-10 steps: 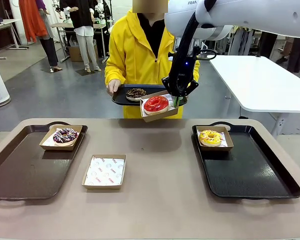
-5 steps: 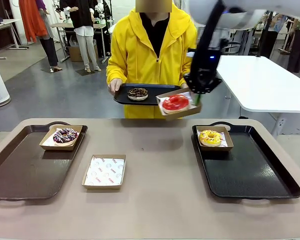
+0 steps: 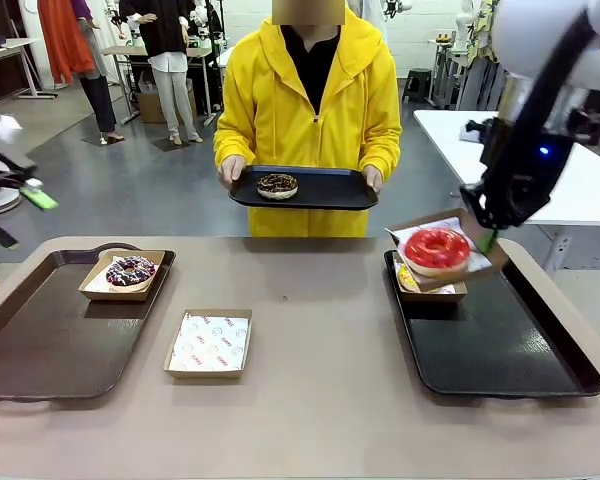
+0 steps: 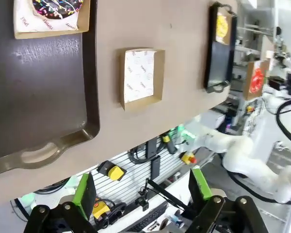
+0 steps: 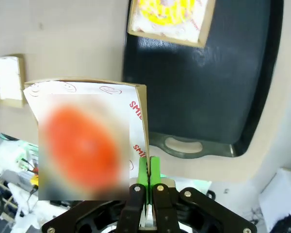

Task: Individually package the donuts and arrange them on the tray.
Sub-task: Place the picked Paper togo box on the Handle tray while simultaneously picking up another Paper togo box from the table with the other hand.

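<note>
Placement step: right jaws were clenched on rim of box (image 3: 410,233) holding red-glazed donut (image 3: 437,248). Box hung tilted above far-left corner of right tray (image 3: 500,350), over boxed yellow donut (image 5: 170,10). Left jaws stood released, empty, beyond table (image 3: 320,400) at left. Sprinkled chocolate donut (image 3: 130,270) sat boxed on left tray (image 3: 40,350); crumb donut (image 3: 277,185) lay unboxed on person's tray (image 3: 320,190); empty box (image 3: 209,343) waited on table. Next move probably called for shift to bare tray beside yellow donut's box, then levelling, lowering, release.
</note>
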